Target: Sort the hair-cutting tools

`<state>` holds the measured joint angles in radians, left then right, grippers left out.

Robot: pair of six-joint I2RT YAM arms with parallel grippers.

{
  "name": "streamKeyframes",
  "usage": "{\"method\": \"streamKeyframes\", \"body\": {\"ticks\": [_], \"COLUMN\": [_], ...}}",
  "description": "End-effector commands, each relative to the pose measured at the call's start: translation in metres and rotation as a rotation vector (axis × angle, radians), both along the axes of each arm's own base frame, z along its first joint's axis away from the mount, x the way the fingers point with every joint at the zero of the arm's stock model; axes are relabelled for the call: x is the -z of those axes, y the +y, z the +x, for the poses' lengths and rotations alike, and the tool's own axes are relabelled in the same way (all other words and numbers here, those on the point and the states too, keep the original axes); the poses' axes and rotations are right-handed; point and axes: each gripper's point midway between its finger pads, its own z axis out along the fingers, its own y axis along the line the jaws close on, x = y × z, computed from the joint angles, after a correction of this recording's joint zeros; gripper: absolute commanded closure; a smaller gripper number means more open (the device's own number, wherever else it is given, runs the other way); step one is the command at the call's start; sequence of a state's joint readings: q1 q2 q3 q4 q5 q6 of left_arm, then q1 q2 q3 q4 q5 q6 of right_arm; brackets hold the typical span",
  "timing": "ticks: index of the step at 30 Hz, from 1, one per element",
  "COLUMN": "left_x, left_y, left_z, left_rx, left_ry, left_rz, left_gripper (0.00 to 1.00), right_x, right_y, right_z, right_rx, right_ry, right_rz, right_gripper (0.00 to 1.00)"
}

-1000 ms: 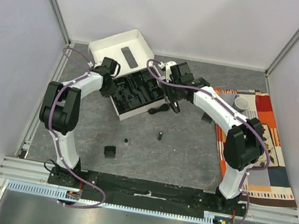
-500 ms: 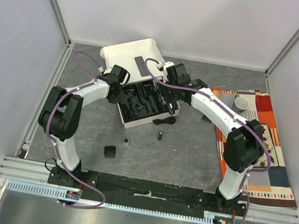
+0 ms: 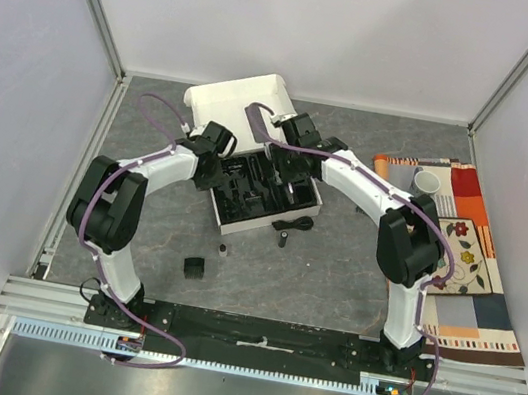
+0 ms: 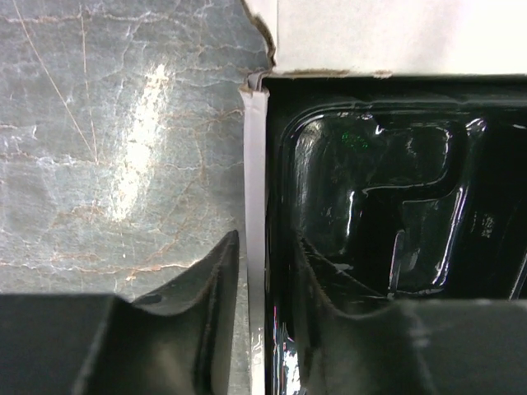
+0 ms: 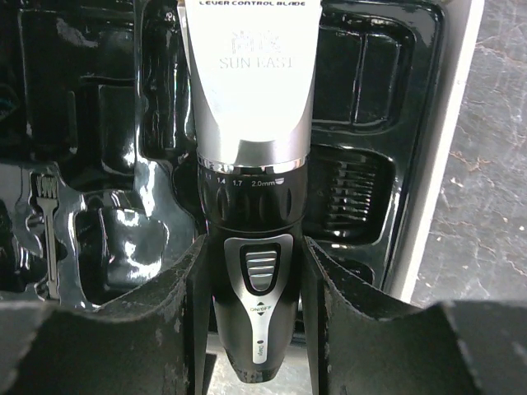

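Note:
The black-and-silver hair clipper (image 5: 251,164) hangs over the black tray (image 5: 99,247) of the white box (image 3: 315,206), and my right gripper (image 5: 254,271) is shut on its lower body by the switch. A black comb attachment (image 5: 350,193) lies in a tray slot beside it. My left gripper (image 4: 262,271) stands open astride the box's left wall (image 4: 255,181), one finger outside and one inside the tray. On the table in front of the box lie a coiled cord (image 3: 292,225), a small cylinder (image 3: 281,237), a tinier one (image 3: 223,249) and a black comb attachment (image 3: 194,267).
The box's open lid (image 3: 235,99) stands up behind the tray. A grey cup (image 3: 427,181) sits on a patterned cloth (image 3: 463,282) at the right. Grey walls close in the table at the back and both sides.
The box has slid right and turned, with the left gripper moving along. The left jaws, shut on the box wall before, have eased apart. The right grip on the clipper is unchanged.

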<state>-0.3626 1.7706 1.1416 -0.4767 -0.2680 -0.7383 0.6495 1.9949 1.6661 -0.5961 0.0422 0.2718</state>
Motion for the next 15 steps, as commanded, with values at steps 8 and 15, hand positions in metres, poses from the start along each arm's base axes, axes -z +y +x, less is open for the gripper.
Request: {"method": "streamKeyframes", "body": {"ticks": [8, 15], "left_x": [-0.042, -0.093], "left_y": [-0.001, 0.002], "left_z": [0.005, 0.009], "left_rx": [0.011, 0.031], "left_ry": [-0.060, -0.170], "left_rz": [0.007, -0.007], "left_gripper": [0.32, 0.30], "right_x": [-0.019, 0.001], "right_y": [0.034, 0.036], "right_z": [0.035, 0.037], "right_rx": [0.041, 0.058], "right_ry": [-0.080, -0.044], "right_rz": [0.091, 0.080], "right_gripper": [0.80, 0.78]}}
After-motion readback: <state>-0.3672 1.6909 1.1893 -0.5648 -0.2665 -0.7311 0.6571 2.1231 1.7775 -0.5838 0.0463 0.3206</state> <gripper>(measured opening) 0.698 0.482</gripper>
